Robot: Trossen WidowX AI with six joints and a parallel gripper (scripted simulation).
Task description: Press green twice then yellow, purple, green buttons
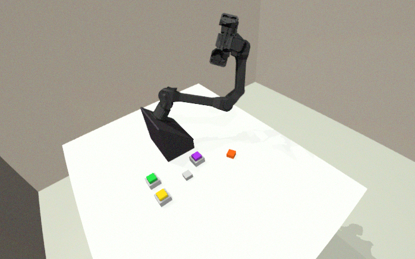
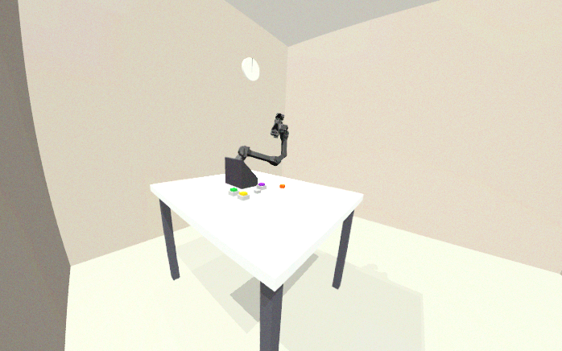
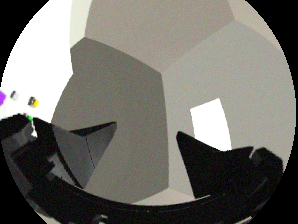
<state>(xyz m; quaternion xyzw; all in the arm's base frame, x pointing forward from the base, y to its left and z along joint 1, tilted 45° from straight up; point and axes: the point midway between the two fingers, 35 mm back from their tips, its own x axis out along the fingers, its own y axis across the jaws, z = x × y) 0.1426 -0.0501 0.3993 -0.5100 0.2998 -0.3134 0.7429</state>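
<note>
We should close the end effector's [image 1: 219, 38] [image 2: 275, 126] [image 3: 147, 127] parted fingers, then press the green button [image 1: 151, 178] [image 2: 233, 190] [image 3: 30, 118] squarely.

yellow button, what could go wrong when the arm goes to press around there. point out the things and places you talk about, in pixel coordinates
The green button [image 1: 151, 178] [image 2: 233, 190] sits close beside the yellow button [image 1: 162, 194] [image 2: 243, 193], so the open gripper [image 1: 223, 40] [image 3: 147, 129] might press both. Coming across from the purple button [image 1: 196, 156] [image 2: 261, 184], a low path could nudge the white block [image 1: 187, 174] [image 2: 257, 191].

Open space surrounds the raised gripper [image 1: 218, 41] [image 2: 276, 125] [image 3: 147, 129] — a white block [image 1: 187, 174] [image 2: 257, 191] [image 3: 14, 95] sits between the purple button [image 1: 197, 157] [image 2: 261, 185] [image 3: 2, 97] and yellow button [image 1: 162, 196] [image 2: 243, 195] [image 3: 34, 102] — green [image 1: 152, 179] [image 2: 233, 191] [image 3: 30, 118] crowds yellow.
</note>
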